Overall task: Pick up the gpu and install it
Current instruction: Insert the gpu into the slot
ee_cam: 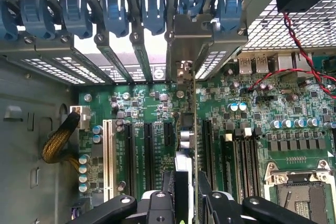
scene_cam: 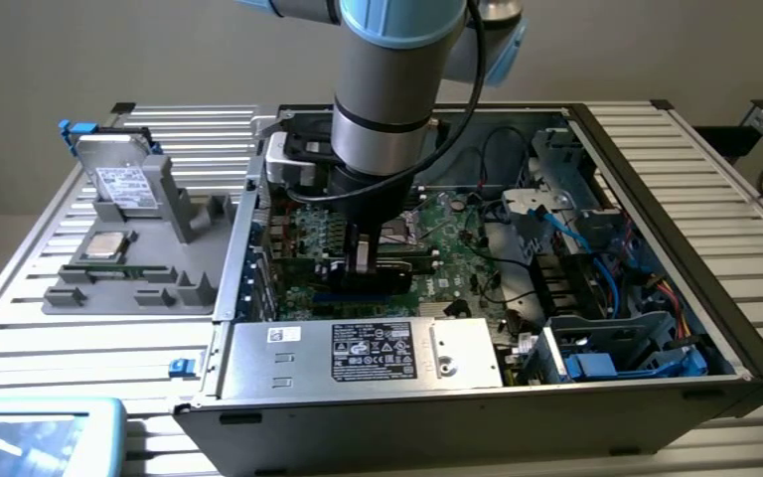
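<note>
The gpu [ee_cam: 188, 129] stands on edge between my fingers, a thin green card with a black cooler. Its silver bracket [ee_cam: 191, 40] reaches up to the rear slot openings of the computer case [scene_cam: 647, 179]. My gripper [ee_cam: 186, 195] is shut on the card's near end, one finger on each face. The card hangs low over the black expansion slots of the motherboard [ee_cam: 157, 103]; whether it sits in a slot I cannot tell. In the exterior view my gripper [scene_cam: 374, 256] points straight down inside the case over the motherboard [scene_cam: 455, 248], with the gpu [scene_cam: 350, 265] dark below it.
Blue retention clips [ee_cam: 113, 14] line the rear slots. An open CPU socket [ee_cam: 299, 192] and memory slots lie beside the card. The power supply [scene_cam: 355, 353] closes the case front, and a few blue cables [scene_cam: 594, 248] run inside the case's right part in the exterior view. A grey tray [scene_cam: 130, 288] holds a hard drive [scene_cam: 126, 187].
</note>
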{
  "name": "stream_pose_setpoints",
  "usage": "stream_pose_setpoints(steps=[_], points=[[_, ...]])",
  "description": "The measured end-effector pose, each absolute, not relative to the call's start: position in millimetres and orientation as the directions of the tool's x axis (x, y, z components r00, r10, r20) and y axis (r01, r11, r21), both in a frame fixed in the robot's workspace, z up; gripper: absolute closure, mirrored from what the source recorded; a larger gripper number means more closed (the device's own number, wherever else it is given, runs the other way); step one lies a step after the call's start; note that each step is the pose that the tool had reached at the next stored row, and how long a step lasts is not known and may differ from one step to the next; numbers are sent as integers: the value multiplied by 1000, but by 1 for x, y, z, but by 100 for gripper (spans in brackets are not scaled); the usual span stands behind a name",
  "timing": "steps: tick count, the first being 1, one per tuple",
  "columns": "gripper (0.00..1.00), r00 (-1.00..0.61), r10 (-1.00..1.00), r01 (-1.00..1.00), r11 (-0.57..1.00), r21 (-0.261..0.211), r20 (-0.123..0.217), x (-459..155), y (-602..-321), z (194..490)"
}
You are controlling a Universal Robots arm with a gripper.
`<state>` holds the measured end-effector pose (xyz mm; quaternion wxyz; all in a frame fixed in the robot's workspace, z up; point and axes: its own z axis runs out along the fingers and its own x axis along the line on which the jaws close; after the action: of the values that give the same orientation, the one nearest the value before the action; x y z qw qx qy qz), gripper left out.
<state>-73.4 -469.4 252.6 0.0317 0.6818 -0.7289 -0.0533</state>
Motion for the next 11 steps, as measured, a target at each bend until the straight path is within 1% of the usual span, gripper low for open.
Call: stream_pose_setpoints(steps=[11], points=[[72,-67,-997,-991,63,120,-24,-73,-467,253]])
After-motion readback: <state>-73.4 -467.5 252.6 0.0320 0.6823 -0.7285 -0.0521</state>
